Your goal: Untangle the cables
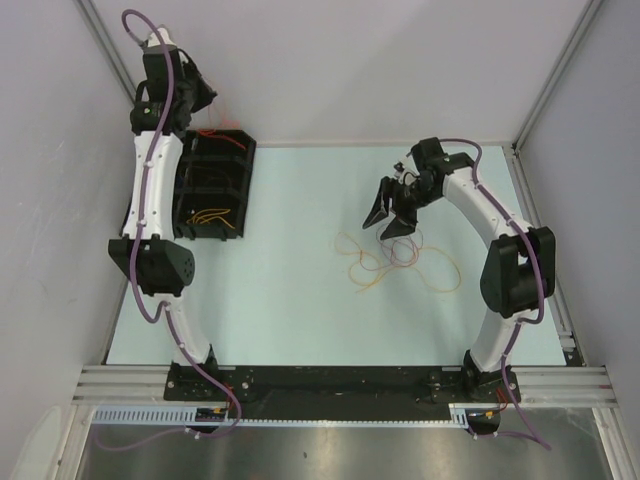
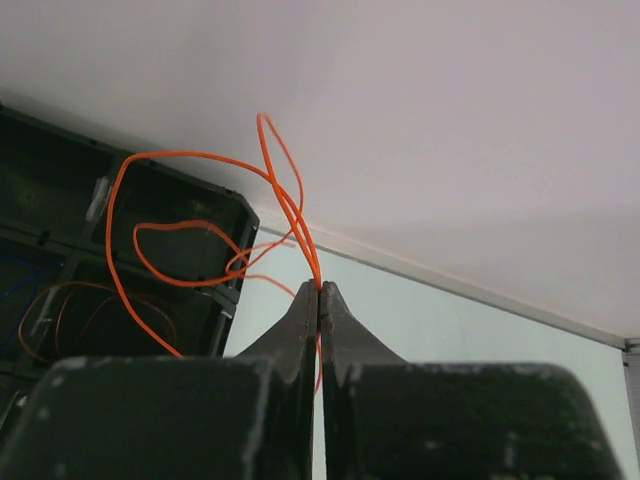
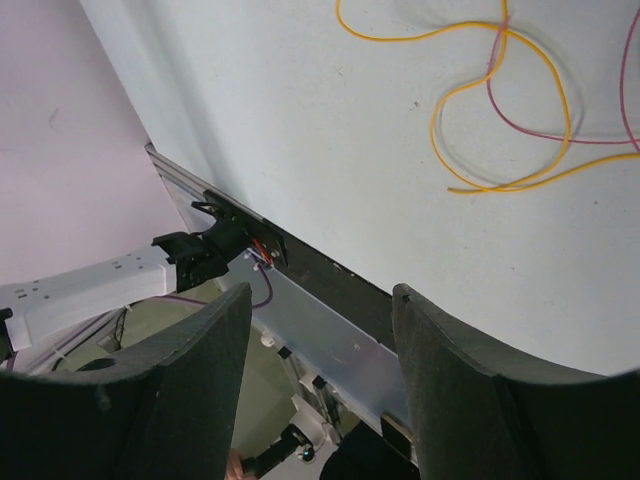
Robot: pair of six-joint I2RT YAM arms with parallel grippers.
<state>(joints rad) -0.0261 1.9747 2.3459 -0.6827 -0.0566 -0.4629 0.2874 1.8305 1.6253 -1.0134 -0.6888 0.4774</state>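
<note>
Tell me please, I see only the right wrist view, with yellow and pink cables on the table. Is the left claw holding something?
Observer: Yes, the left claw is shut on an orange cable.
Operator: Where is it?
Observer: At the far left, by the far end of a black compartment box.
Operator: Is that box empty?
Observer: No, orange and yellow cables lie in a near compartment.
</note>
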